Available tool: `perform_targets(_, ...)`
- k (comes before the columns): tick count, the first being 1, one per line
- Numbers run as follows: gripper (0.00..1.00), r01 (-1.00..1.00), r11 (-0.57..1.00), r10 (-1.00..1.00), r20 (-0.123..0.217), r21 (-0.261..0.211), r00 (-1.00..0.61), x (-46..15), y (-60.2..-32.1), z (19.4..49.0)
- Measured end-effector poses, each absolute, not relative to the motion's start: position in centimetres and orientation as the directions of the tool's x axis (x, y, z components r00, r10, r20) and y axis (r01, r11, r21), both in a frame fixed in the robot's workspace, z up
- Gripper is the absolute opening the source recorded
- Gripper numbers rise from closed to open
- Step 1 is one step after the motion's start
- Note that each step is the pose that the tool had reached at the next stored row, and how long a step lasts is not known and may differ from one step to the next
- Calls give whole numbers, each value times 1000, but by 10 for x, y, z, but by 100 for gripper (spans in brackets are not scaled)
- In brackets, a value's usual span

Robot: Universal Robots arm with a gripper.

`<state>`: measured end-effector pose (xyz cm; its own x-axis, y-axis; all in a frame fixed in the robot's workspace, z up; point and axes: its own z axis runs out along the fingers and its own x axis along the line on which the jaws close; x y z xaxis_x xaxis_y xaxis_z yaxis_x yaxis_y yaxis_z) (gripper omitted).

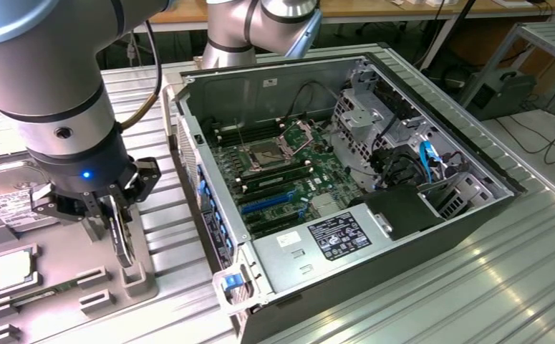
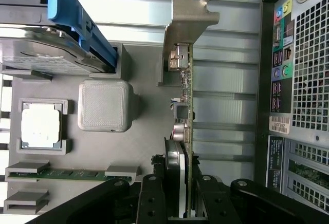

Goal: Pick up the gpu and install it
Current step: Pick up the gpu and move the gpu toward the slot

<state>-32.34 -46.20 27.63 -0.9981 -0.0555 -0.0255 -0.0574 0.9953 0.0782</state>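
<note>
Exterior view, clock bearings taken from the computer case (image 1: 248, 93) (image 2: 303, 54).

- Gripper (image 1: 108, 222) (image 2: 181, 203): at 9 o'clock of the case, above the grey tray (image 1: 62, 258) (image 2: 144, 147). Jaws drawn in to a narrow gap, one finger pressed on each face of the gpu (image 1: 124, 247) (image 2: 184, 112).
- Gpu: held on edge, hanging at 6 o'clock under the gripper, lower end at the tray's card stand. Cannot tell whether lifted clear of the stand or touching it. Seen edge-on in the wrist view, with the silvery end bracket (image 2: 187, 23) at the far end from the fingers, between tray and case.
- Hard drive (image 1: 5, 204) (image 2: 36, 59): in the tray, at 9 o'clock of the gripper, blue handle attached.
- Processor chip (image 1: 10, 266) (image 2: 41, 126): in its tray pocket, at 8 o'clock of the gripper.
- Memory stick (image 2: 72, 173): lying in a tray slot near the chip.
- Case: side panel off, lying on the ribbed metal table (image 1: 468, 287) (image 2: 226, 80), motherboard (image 1: 296, 179) exposed.
</note>
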Motion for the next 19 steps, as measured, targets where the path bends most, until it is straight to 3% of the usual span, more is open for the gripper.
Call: perform_targets(19, 28, -57, 995, -56, -25, 79, -998, -323, -462, 283)
